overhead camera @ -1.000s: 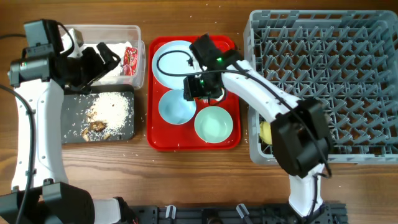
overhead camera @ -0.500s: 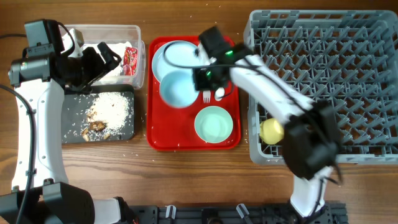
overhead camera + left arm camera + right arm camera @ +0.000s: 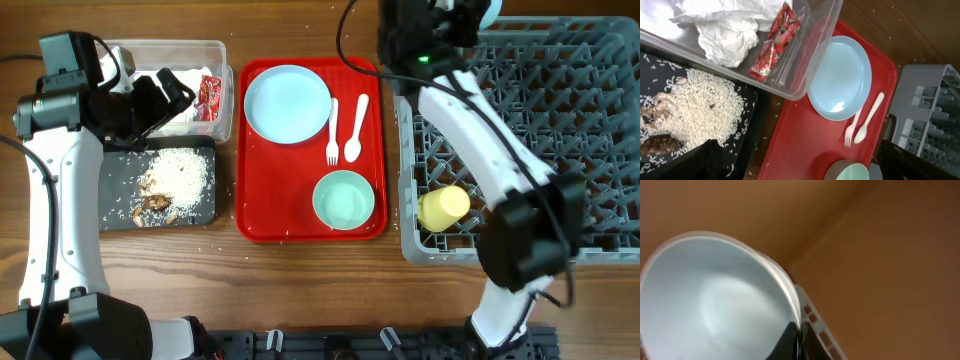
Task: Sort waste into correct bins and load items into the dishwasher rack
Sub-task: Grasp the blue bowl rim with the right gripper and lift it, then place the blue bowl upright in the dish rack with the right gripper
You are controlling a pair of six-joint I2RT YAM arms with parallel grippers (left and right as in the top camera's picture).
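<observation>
No writing can be read anywhere; the print on the red snack wrapper (image 3: 774, 45) is too small to make out beyond red fruit pictures.

The left end effector (image 3: 168, 92) hangs with its fingers spread wide and nothing between them. Right beneath it is the clear tub (image 3: 215, 45), which holds one crumpled white napkin (image 3: 727, 37) and the one wrapper. Just beside it, towards the arm's base, lies the black tray (image 3: 200, 212) with one heap of white rice (image 3: 700, 110) and a few brown bits (image 3: 660, 145).

The right end effector (image 3: 796, 339) is pinching the rim of the lifted bowl (image 3: 715, 305), its fingers pressed on the wall from both sides. It hovers above the far edge of the one grey rack (image 3: 560, 120). Well back from it, towards the arm's base, one yellow cup (image 3: 443, 208) lies on its side in the rack's near corner.

Between the two end effectors sits one red serving tray (image 3: 300, 200) on the bench (image 3: 300, 290). It carries:
- one pale blue plate (image 3: 288, 103)
- one white fork (image 3: 332, 130)
- one white spoon (image 3: 356, 128), just beside the fork
- the second bowl (image 3: 344, 199), upright

That makes two bowls and two bins.
</observation>
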